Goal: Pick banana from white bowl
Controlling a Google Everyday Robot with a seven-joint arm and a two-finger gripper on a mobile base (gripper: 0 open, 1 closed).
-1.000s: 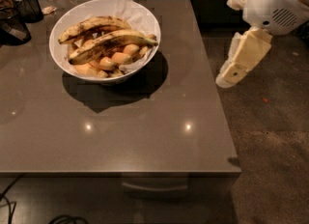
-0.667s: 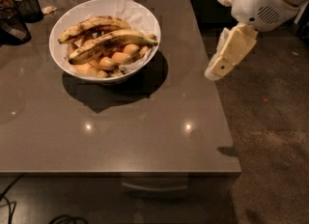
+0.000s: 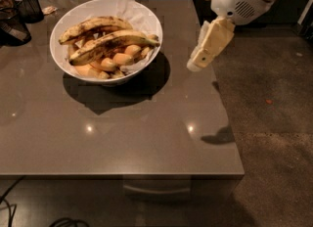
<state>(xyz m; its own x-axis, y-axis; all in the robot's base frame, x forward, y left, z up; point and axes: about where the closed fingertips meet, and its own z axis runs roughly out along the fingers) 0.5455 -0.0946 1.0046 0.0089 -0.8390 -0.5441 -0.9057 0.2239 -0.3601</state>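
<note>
- your gripper point(image 3: 196, 63) hangs above the tabletop's point(image 3: 122, 138) right edge, tilted tip-down to the left, with nothing in it.
- you cannot tell from this view whether it is apart or together.
- the gripper is right of the bowl point(image 3: 55, 50) and well apart from it.
- the banana point(image 3: 112, 45) lies across the bowl's front, on top of small round orange-yellow things.
- a second big banana point(image 3: 93, 25) lies just behind it.
- paper point(image 3: 131, 8) lines the bowl at the back.

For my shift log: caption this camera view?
Claw hangs over the table, right of the banana in its white bowl.
</note>
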